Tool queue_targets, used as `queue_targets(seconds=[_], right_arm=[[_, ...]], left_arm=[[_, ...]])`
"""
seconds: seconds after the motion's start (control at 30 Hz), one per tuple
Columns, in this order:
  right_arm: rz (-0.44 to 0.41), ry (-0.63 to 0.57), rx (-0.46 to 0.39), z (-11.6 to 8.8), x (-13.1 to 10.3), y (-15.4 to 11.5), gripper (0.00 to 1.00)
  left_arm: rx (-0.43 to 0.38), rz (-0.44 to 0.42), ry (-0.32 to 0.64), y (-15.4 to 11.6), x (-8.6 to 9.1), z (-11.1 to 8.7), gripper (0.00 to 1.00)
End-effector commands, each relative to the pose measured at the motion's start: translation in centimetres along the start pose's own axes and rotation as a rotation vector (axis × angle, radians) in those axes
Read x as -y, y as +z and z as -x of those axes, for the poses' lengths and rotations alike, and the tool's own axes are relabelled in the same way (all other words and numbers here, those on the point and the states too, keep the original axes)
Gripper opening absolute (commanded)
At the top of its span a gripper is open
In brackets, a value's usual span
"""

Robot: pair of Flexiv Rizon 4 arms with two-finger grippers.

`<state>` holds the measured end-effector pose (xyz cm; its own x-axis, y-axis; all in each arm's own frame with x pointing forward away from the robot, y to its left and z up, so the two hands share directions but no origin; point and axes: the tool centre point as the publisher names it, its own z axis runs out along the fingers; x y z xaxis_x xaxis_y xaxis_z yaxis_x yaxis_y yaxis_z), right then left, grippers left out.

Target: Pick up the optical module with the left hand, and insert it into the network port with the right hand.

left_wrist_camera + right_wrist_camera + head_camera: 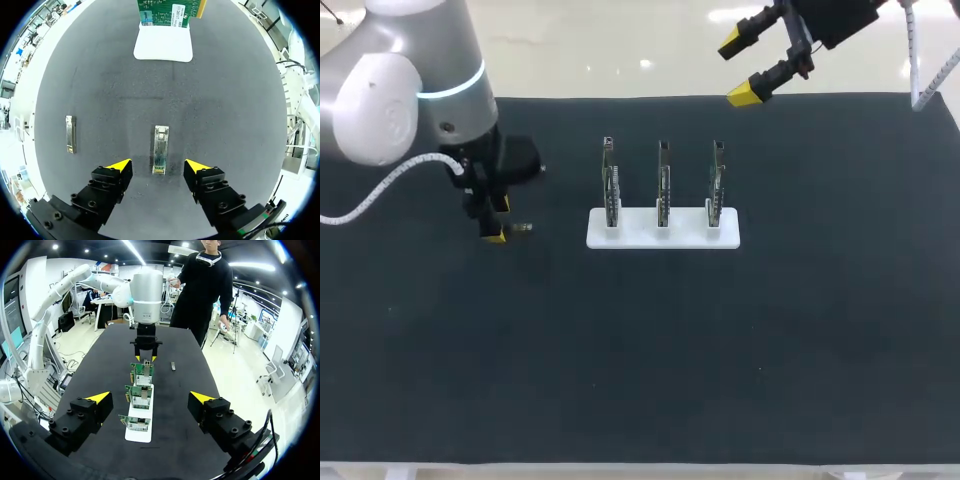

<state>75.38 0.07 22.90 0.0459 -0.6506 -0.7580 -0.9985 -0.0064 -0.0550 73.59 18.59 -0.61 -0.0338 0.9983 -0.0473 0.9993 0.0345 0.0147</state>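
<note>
Silver optical module (160, 147) flat, left gripper (158, 167) spread around it

Left end effector (158, 166) low, right end effector (151, 398) high (both agape).

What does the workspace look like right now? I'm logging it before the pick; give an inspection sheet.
Surface: black mat, covering the table.
Job's things: optical module lying on the mat between the open fingers of the left gripper, untouched; three network cards upright in a white holder.
Clutter: second optical module lying beside the left gripper.
Grippers: left gripper open, low over the mat; right gripper open, raised near the far edge.
Cables: white coiled cable on the left arm; white cable on the right arm.
Surroundings: lab with desks and equipment, a person standing by the table.
</note>
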Motion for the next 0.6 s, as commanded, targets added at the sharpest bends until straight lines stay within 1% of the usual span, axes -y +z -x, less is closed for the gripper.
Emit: queue_targets(seconds=[0.03,0.13,0.2,0.27,0.33,0.37,0.4,0.47,0.5,0.53,0.57,0.6], right_arm=[[0.001,-0.001,0.002,0.00,0.03,0.02,1.00],[0.001,-0.001,0.002,0.00,0.03,0.02,1.00],[0.001,-0.001,0.002,0.00,0.03,0.02,1.00],[0.001,-0.001,0.002,0.00,0.03,0.02,1.00],[0.001,-0.001,0.002,0.00,0.03,0.02,1.00],[0.001,-0.001,0.002,0.00,0.03,0.02,1.00],[0.001,-0.001,0.002,0.00,0.03,0.02,1.00],[0.001,-0.001,0.002,0.00,0.03,0.02,1.00],[0.001,-0.001,0.002,0.00,0.03,0.02,1.00],[0.001,-0.001,0.002,0.00,0.03,0.02,1.00],[0.001,-0.001,0.002,0.00,0.03,0.02,1.00],[0.001,-0.001,0.002,0.00,0.03,0.02,1.00]], left_arm=[[0.006,0.002,0.000,0.03,0.01,-0.11,0.91],[0.008,0.002,0.000,0.11,-0.05,-0.14,0.88],[0.008,0.002,-0.001,0.20,-0.11,-0.16,0.83],[0.008,0.002,-0.001,0.31,-0.16,-0.19,0.81],[0.007,0.002,-0.001,0.41,-0.18,-0.24,0.76],[0.006,0.002,-0.001,0.44,-0.19,-0.26,0.76],[0.006,0.002,-0.002,0.45,-0.18,-0.27,0.67],[0.006,0.002,-0.002,0.50,-0.18,-0.29,0.62],[0.006,0.000,-0.003,0.53,-0.17,-0.29,0.52],[0.007,-0.001,-0.003,0.60,-0.16,-0.30,0.45],[0.007,-0.001,-0.003,0.64,-0.15,-0.31,0.41],[0.007,-0.001,-0.003,0.67,-0.15,-0.31,0.40]])
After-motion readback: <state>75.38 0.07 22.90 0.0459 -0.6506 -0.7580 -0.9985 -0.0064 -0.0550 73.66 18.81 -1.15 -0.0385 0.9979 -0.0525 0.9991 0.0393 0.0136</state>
